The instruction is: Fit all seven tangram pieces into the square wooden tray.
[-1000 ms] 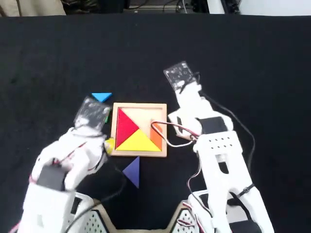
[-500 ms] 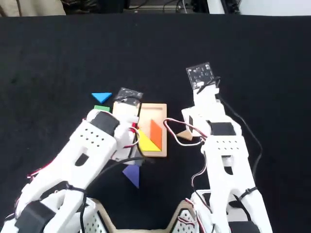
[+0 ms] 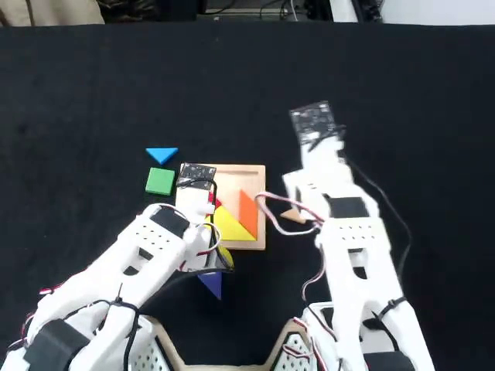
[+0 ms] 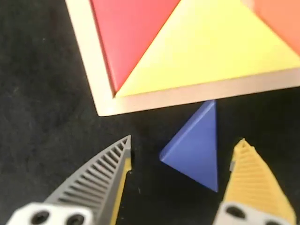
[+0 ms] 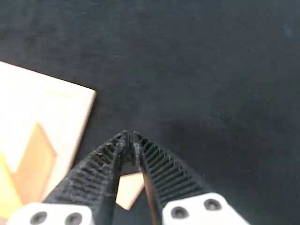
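Left claw [image 4: 183,140] is hanging wide open just off the tray [image 4: 187,96], with the blue triangle [image 4: 194,152] lying between its fingers on the black surface [image 4: 42,93]. The red triangle [image 4: 131,28], yellow triangle [image 4: 211,47] and orange piece [image 4: 281,18] are sitting in the tray. Right claw [image 5: 130,136] is hovering clenched on nothing over a tan piece [image 5: 127,190] beside the tray. The green square [image 3: 160,181] and light blue triangle [image 3: 162,155] are lying out on the left arm's side.
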`<state>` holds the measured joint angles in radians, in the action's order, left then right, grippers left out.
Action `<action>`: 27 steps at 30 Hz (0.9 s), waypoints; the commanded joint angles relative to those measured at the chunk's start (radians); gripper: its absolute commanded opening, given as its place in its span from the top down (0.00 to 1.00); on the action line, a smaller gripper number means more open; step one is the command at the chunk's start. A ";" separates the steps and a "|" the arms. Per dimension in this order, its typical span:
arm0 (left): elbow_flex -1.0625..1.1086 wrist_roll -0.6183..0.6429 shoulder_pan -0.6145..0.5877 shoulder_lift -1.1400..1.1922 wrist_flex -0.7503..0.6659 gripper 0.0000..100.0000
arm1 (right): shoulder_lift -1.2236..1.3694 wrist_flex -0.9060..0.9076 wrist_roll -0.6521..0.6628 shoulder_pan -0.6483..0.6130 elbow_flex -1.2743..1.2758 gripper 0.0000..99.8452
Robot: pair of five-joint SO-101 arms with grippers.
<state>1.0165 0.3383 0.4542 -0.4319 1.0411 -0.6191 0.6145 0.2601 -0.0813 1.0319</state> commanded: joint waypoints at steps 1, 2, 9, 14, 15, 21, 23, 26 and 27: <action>-0.008 0.035 0.008 0.002 0.002 0.67 | -0.028 -0.008 -0.009 -0.054 -0.004 0.99; -0.005 0.028 0.008 0.002 0.002 0.67 | -0.028 -0.008 -0.009 -0.058 0.002 0.99; -0.051 -0.028 0.065 0.003 0.103 0.67 | -0.028 -0.009 -0.009 -0.054 0.010 0.99; -0.051 -0.043 0.160 0.003 0.109 0.67 | -0.028 -0.009 -0.009 -0.054 0.012 0.99; -0.053 -0.049 0.171 0.003 0.109 0.67 | -0.028 -0.008 -0.009 -0.054 0.012 0.99; -0.056 -0.046 0.186 0.003 0.069 0.67 | -0.028 -0.009 -0.008 -0.054 0.018 0.99; -0.054 -0.044 0.185 0.005 0.057 0.67 | -0.028 -0.009 -0.008 -0.054 0.022 0.99; -0.058 -0.041 0.186 0.005 0.052 0.67 | -0.028 -0.009 -0.008 -0.054 0.022 0.99; -0.058 -0.041 0.186 0.005 0.051 0.67 | -0.028 -0.009 -0.008 -0.054 0.022 0.99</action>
<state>1.0134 0.2969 0.6337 -0.4258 1.1086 -0.6191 0.6145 0.2601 -0.1227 1.0595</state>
